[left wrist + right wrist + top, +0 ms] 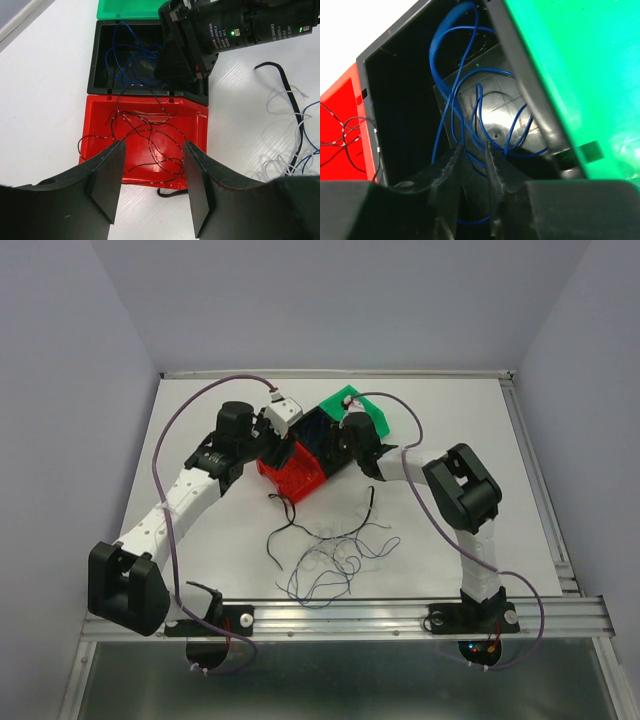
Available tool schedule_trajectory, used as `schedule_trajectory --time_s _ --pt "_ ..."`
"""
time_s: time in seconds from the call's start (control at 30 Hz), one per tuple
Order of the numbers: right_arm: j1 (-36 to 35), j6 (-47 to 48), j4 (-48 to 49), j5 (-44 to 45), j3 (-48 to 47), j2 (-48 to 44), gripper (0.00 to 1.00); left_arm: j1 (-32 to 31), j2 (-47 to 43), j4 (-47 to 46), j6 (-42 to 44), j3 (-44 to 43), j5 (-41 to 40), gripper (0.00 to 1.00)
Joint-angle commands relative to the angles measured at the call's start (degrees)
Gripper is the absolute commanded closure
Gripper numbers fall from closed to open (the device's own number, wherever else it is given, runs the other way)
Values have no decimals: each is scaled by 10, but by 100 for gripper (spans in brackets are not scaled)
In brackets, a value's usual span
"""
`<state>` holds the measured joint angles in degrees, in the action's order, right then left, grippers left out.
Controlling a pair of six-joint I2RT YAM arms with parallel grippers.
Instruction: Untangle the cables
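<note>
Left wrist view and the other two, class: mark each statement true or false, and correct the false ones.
1. The red bin holds thin black wires. True.
2. The black bin holds white wires. False: it holds blue wires.
3. The left jaws stand open above the red bin. True.
4. The right jaws are far from every bin. False: they reach down into the black bin.
5. Loose wires lie on the table, outside the bins. True.
</note>
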<state>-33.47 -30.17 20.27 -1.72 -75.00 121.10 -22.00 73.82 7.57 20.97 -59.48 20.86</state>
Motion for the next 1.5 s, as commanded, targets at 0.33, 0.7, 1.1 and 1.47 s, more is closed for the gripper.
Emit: schedule_trajectory --time_s 0.33,0.7,1.1,1.47 --pt "-44 116 -119 62 43 -221 37 -18 7 26 59 17 58 38" --pt "-126 160 -86 -33 219 -317 23 45 -72 -73 -25 52 -61 35" --pt "-195 172 -30 -55 144 -177 26 163 -105 -121 -61 58 -9 33" --pt "-201 173 -1 -73 82 -104 32 165 -106 -125 -58 60 -8 33"
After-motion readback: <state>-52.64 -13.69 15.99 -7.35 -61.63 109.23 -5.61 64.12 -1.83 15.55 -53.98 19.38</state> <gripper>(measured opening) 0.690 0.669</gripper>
